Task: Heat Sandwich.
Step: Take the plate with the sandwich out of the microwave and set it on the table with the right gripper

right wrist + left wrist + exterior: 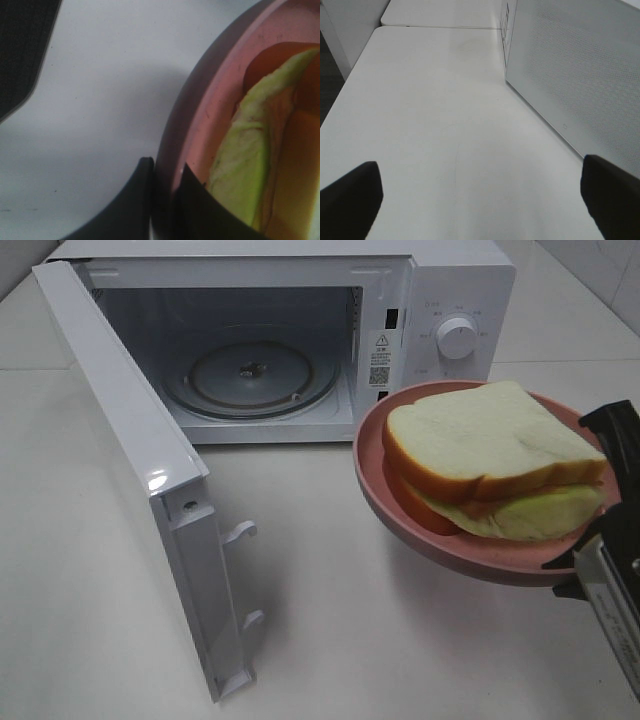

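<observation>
Pinching the pink plate [400, 510] at its rim, the right gripper [600, 540] is entering the high view at about four o'clock, black fingers above and below the edge. In the right wrist view its two dark fingertips [142, 195] are sitting nearly together, with only the thin plate rim [190, 145] between them, so the jaws are clamped on the plate and touching nothing else. The plate is hanging clear of the white table [420, 640], casting a soft shadow beneath it.

Riding on that plate is the sandwich [490, 455]: thick white slices with tan crust and a pale yellowish-green filling showing along the near side. It is sitting at roughly three o'clock in the high view, just in front of the microwave's control panel. The right wrist camera is catching the green filling [240, 175] just beside the inner fingertip.

Standing at twelve o'clock, the white microwave [440, 280] is showing its cavity with the glass turntable [250, 375] inside. Its door [130, 450] is swinging out toward eight o'clock, wide open.

The left gripper [480, 200] is holding its jaws fully apart, gripping nothing, with one dark finger [350, 200] at each side of its wrist view. It is hovering over bare table beside the door's perforated panel [580, 70].
</observation>
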